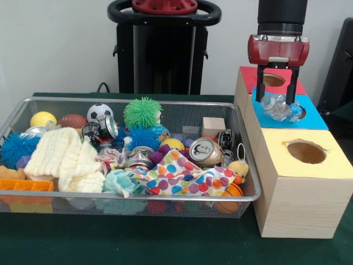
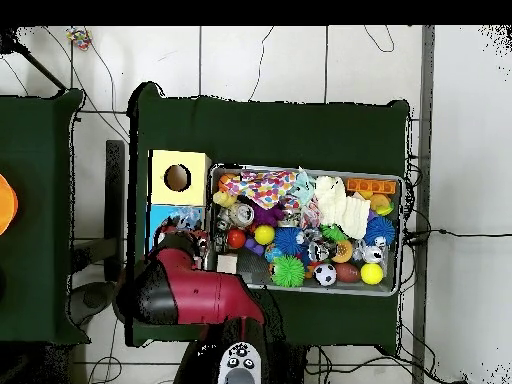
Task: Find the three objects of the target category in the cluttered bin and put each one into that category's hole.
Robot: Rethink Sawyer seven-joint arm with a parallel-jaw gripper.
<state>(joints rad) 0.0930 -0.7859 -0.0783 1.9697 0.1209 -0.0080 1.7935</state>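
The silver wire-mesh bin (image 1: 132,100) fills the left of the front view and is packed with toys, cloths and cans; it also shows in the overhead view (image 2: 305,168). The blue-topped box (image 1: 315,119) stands to the right of it, between a red-topped box and a yellow-topped box. A crushed clear plastic bottle (image 1: 280,107) lies on the blue top and covers the hole. My gripper (image 1: 277,95) hangs right above the bottle with its fingers wide apart, one at each end. In the overhead view my red arm (image 2: 190,290) hides the gripper and most of the blue top (image 2: 158,216).
The red-topped box (image 1: 248,77) is behind the blue one. The yellow-topped box (image 1: 333,165) with its round hole (image 1: 306,150) is in front. The bin holds drink cans (image 1: 205,152), spiky balls (image 1: 142,112), a cream cloth (image 1: 63,157), a dotted cloth (image 1: 182,176) and a wooden cube (image 1: 213,126).
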